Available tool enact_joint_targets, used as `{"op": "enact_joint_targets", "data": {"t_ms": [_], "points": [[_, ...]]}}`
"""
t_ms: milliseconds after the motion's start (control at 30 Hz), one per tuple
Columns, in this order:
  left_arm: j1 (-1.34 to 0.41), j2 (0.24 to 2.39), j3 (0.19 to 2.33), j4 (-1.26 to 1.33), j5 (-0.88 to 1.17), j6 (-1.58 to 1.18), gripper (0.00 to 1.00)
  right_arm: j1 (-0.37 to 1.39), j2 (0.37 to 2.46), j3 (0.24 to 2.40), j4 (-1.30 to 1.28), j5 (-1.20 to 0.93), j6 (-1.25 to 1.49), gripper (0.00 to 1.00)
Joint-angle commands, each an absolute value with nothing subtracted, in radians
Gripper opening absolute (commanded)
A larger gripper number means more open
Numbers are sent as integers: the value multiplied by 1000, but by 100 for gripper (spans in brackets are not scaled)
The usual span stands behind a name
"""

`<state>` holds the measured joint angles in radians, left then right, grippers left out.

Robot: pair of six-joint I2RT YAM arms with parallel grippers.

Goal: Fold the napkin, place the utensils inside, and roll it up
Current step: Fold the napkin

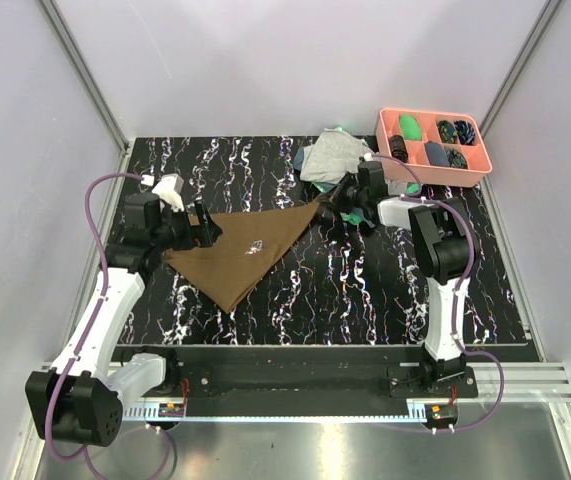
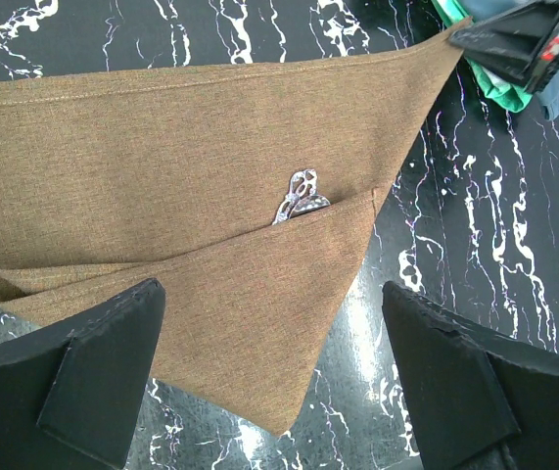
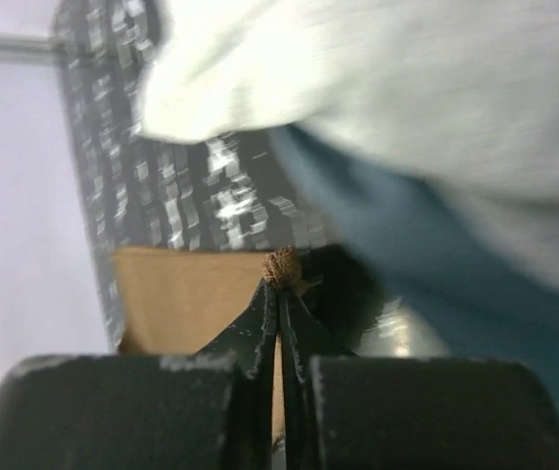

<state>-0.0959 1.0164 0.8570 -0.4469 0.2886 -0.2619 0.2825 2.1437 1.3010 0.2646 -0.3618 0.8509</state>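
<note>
The brown napkin (image 1: 245, 250) lies folded into a triangle on the black marbled table (image 1: 365, 290); it also fills the left wrist view (image 2: 181, 157). A silver utensil tip (image 2: 299, 196) pokes out from under a folded flap; it shows in the top view as a small glint (image 1: 256, 245). The rest of the utensils are hidden. My left gripper (image 2: 274, 382) is open over the napkin's left corner, above the flap's point. My right gripper (image 3: 281, 279) is shut on the napkin's right corner (image 3: 282, 264), seen in the top view (image 1: 327, 208).
A grey cloth (image 1: 335, 160) with a green cloth under it lies at the back, just behind the right gripper; it looms blurred in the right wrist view (image 3: 377, 88). A pink divided tray (image 1: 433, 142) with small dark items stands at the back right.
</note>
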Motion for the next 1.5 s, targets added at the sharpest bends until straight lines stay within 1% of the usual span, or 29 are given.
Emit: {"op": "enact_joint_targets", "data": {"t_ms": [0, 233, 433, 800, 1100, 1467], "points": [[-91, 1009, 854, -416, 322, -256, 95, 345, 2039, 1307, 334, -451, 861, 0], [-91, 1012, 853, -411, 327, -258, 95, 518, 1961, 1290, 351, -506, 868, 0], [-91, 1009, 848, -405, 334, -262, 96, 639, 1931, 1258, 402, -554, 931, 0], [-91, 997, 844, -400, 344, -267, 96, 848, 1988, 1256, 442, -611, 986, 0], [-91, 989, 838, -394, 351, -270, 96, 897, 2121, 1246, 437, -647, 971, 0], [-91, 992, 834, -390, 360, -273, 96, 927, 2175, 1238, 430, -673, 946, 0]]}}
